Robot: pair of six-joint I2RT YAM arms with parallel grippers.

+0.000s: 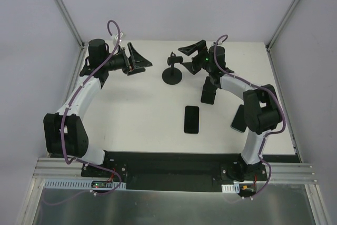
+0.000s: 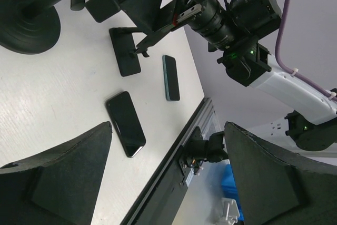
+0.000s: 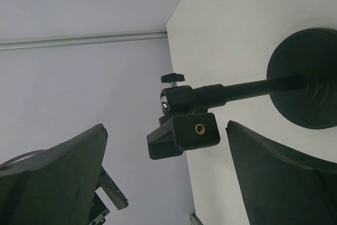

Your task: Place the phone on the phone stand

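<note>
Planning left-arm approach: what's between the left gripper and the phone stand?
Nothing: bare table between left gripper and phone stand, per top view.

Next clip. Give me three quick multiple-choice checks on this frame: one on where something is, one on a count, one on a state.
1. Where does the small black stand with a round disc base sit on the white table?
A. At the near edge
B. In the far part, roughly mid-width
C. In the far left corner

2. How many flat dark phones lie on the table?
A. One
B. Three
C. Five

3. What state is the stand's top clamp holder in?
A. Empty
B. Gripping a phone
C. Snapped off, lying on the table

Key:
1 B: the top view shows it toward the far edge, near the middle.
2 B: the left wrist view shows three, lying apart from each other.
3 A: the right wrist view shows nothing in it.
</note>
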